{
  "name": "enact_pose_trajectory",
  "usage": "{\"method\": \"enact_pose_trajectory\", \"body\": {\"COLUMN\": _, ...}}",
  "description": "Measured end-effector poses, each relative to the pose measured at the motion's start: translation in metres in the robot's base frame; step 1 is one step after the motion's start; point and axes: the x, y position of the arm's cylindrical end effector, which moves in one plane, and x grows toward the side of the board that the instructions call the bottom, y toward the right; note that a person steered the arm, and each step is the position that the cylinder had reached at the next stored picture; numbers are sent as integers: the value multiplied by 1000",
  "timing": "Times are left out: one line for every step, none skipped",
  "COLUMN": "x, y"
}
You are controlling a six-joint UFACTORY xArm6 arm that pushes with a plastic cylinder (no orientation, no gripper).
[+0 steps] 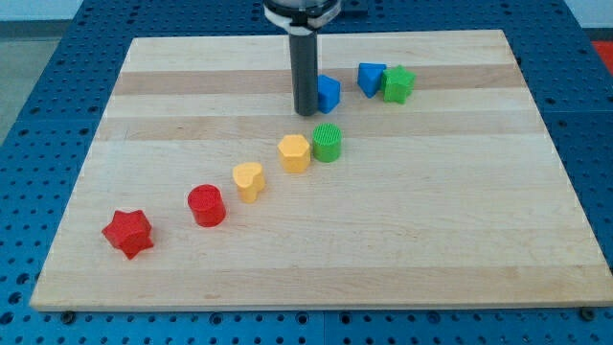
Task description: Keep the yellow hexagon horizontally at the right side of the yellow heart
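The yellow hexagon (pixel 295 152) lies near the board's middle. The yellow heart (pixel 249 180) lies to its lower left, a small gap apart. A green round block (pixel 328 142) touches the hexagon's upper right side. My tip (pixel 306 113) rests on the board above the hexagon, about a block's width from it. A blue block (pixel 329 93) sits just right of the rod, touching or nearly touching it.
A red cylinder (pixel 206 205) and a red star (pixel 128 233) continue the diagonal row toward the view's lower left. A blue triangle (pixel 372 78) and a green block (pixel 398 84) sit together near the view's top. The wooden board (pixel 460 220) lies on a blue perforated table.
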Motion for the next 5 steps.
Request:
{"method": "enact_pose_trajectory", "body": {"x": -8, "y": 3}}
{"method": "enact_pose_trajectory", "body": {"x": -9, "y": 3}}
{"method": "enact_pose_trajectory", "body": {"x": -13, "y": 4}}
{"method": "enact_pose_trajectory", "body": {"x": -11, "y": 4}}
{"method": "enact_pose_trajectory", "body": {"x": 26, "y": -17}}
